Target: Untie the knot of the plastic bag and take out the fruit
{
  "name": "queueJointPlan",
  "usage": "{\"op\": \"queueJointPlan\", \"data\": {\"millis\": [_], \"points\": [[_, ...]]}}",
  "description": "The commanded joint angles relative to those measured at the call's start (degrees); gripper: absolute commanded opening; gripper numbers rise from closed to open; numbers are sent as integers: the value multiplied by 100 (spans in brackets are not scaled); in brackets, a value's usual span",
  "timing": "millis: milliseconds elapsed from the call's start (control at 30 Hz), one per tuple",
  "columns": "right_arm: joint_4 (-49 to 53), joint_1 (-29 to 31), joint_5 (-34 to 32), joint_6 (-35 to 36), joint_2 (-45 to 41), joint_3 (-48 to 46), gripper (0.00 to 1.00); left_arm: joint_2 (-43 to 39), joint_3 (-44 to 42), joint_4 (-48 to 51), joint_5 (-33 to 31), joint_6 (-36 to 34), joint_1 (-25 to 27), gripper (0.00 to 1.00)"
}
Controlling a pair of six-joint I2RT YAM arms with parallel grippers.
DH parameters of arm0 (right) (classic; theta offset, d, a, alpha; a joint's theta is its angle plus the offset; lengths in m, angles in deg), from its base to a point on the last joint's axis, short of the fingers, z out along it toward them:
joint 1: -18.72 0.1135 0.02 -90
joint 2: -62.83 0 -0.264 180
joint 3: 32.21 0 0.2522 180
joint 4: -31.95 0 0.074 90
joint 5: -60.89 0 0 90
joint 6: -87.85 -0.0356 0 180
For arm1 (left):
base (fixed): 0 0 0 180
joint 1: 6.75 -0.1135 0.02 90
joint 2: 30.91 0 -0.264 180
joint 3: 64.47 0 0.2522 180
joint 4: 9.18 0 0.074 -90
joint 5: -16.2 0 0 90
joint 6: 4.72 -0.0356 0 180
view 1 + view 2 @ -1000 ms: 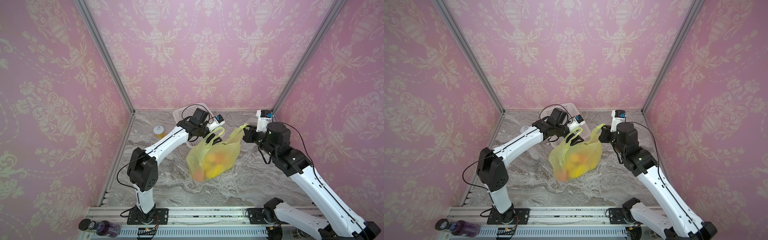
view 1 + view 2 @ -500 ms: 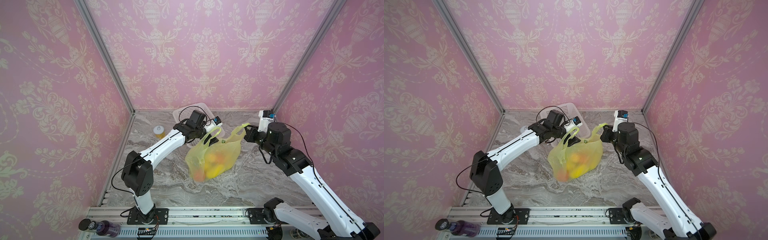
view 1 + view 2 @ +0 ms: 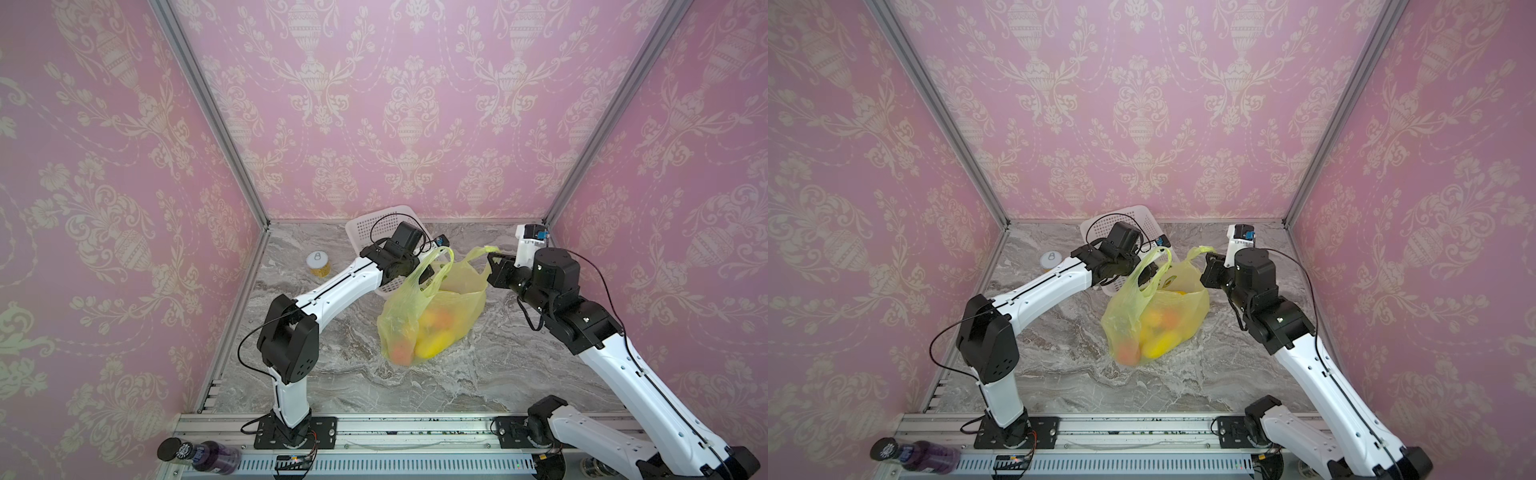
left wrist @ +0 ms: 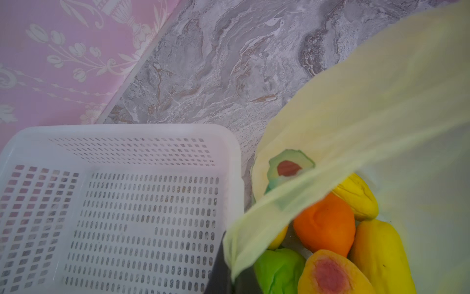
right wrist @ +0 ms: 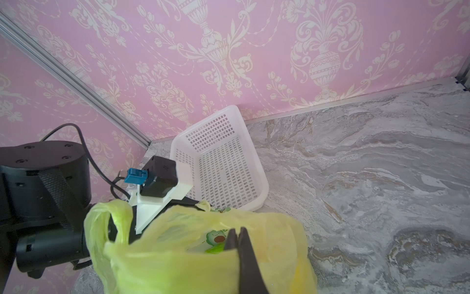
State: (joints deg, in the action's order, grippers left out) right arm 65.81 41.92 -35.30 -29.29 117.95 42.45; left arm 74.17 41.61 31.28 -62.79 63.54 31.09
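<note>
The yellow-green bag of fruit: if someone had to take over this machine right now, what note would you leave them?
Left gripper: shut on the rim of the plastic bag's mouth.
Right gripper: shut on one of the bag's handles.
Where: the bag's bottom rests on the table, next to the white basket.
Done: untying looks finished. The handles are apart and the mouth is open.
Left: the fruit is all inside the bag and none is in the basket. It has to be lifted out.

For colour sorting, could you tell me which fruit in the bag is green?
The knobbly green fruit beside the pink-centred peach; others visible are orange or yellow.
</note>
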Motion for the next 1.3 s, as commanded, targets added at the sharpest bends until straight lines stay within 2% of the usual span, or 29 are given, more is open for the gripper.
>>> {"op": "queueJointPlan", "data": {"millis": [0, 167, 267, 467, 667, 767, 867, 933, 1033, 1133, 1267], "points": [[-102, -46, 38, -72, -140, -121, 0, -585, -109, -93, -613, 293, 1, 0], [-126, -46, 62, -63, -163, -253, 0, -1297, -575, -21, -796, 638, 8, 0], [-163, -52, 128, -55, -197, -339, 6, -1747, -823, 130, -969, 883, 8, 0], [-276, -52, 442, -58, -321, -499, 19, -2505, -907, 710, -1802, 1420, 4, 0], [-427, -48, 615, -130, -397, -713, 43, -3333, -1018, 1045, -2623, 1887, -4, 0], [-480, -52, 726, -188, -374, -814, 61, -3374, -926, 1375, -3165, 2037, -30, 0], [-612, -44, 950, -222, -350, -941, 76, -3254, -764, 1746, -4112, 2205, -31, 0], [-694, -38, 1105, -215, -305, -999, 84, -3263, -685, 1839, -4279, 2243, -74, 0], [-787, -36, 1230, -230, -197, -1031, 88, -3386, -542, 1913, -4256, 2323, -87, 0], [-1013, -7, 1334, -315, 95, -1063, 91, -3489, -331, 2110, -4568, 2409, -89, 0], [-1391, 405, 1125, -359, 914, -843, 95, -3616, -453, 2117, -4429, 2432, -84, 0]]}}
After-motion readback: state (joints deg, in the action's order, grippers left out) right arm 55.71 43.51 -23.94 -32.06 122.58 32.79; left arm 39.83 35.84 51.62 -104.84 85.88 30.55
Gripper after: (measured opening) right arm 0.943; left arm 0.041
